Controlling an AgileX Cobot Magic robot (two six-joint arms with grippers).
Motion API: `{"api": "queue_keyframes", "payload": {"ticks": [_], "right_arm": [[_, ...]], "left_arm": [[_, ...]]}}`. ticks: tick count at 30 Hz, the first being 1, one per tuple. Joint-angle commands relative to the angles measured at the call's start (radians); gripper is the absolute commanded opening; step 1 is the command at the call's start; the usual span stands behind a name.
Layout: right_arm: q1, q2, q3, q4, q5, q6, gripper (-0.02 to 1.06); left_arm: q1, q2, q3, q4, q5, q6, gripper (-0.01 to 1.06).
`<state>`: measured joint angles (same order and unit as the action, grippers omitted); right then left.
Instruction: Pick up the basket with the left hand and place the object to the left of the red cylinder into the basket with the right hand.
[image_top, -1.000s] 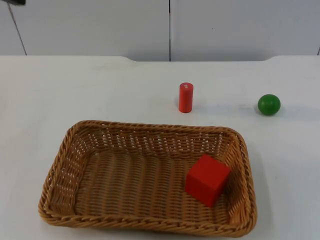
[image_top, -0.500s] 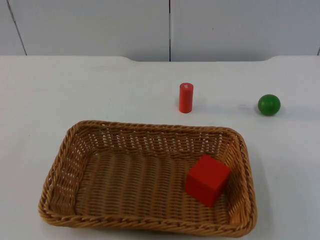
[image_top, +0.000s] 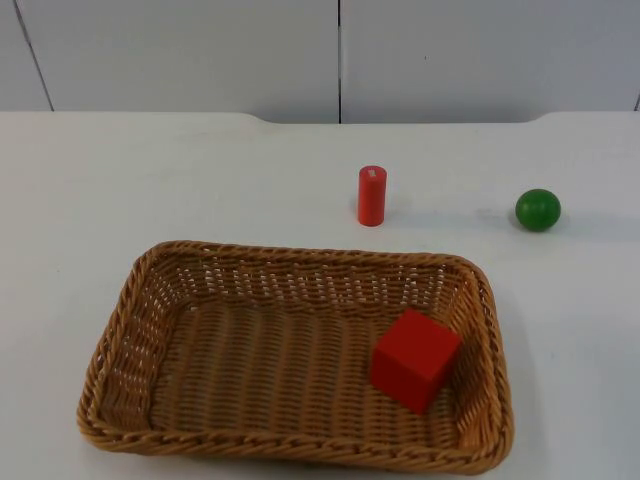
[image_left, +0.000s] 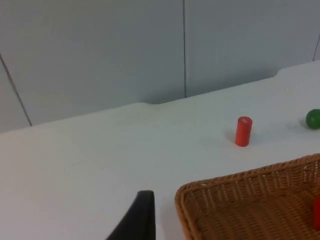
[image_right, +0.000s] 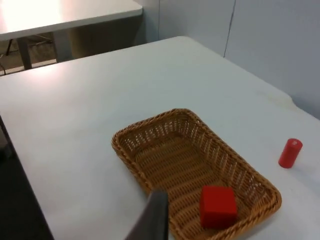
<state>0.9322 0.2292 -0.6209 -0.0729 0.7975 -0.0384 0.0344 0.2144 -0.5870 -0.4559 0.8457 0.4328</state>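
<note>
The basket (image_top: 296, 352) is woven from brown wicker, with a braided rim and ribbed walls. It is a long rectangle and sits flat near the front edge of the table (image_top: 150, 180), its long side running along that edge. A red cube (image_top: 415, 359) with smooth faces lies inside, in the basket's right end, turned a bit so 1 corner points forward. Behind the basket a smooth red cylinder (image_top: 372, 195) stands upright. A shiny green ball (image_top: 538, 209) rests near the table's right edge. 1 black fingertip (image_left: 137, 220) of the left gripper and 1 fingertip (image_right: 152, 220) of the right gripper are in view of their own wrist cameras, both clear of the basket; whether either gripper is wide or closed cannot be told.
</note>
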Motion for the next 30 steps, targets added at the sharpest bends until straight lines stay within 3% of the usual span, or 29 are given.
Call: {"api": "queue_keyframes", "payload": {"ticks": [1, 9, 16, 30], "right_arm": [[-0.001, -0.047, 0.003, -0.004, 0.056, 0.019, 0.82], [-0.001, -0.13, 0.004, -0.004, 0.179, 0.054, 0.82], [-0.001, -0.136, 0.004, -0.004, 0.245, 0.054, 0.82], [-0.001, -0.151, 0.043, -0.013, 0.271, 0.054, 0.82]], "left_arm": [[0.001, -0.051, 0.004, 0.078, 0.043, -0.086, 1.05], [0.001, -0.214, 0.004, 0.254, 0.159, -0.247, 1.05], [0.001, -0.214, 0.063, 0.421, 0.222, -0.414, 1.05], [0.001, -0.214, 0.091, 0.439, 0.227, -0.433, 1.05]]}}
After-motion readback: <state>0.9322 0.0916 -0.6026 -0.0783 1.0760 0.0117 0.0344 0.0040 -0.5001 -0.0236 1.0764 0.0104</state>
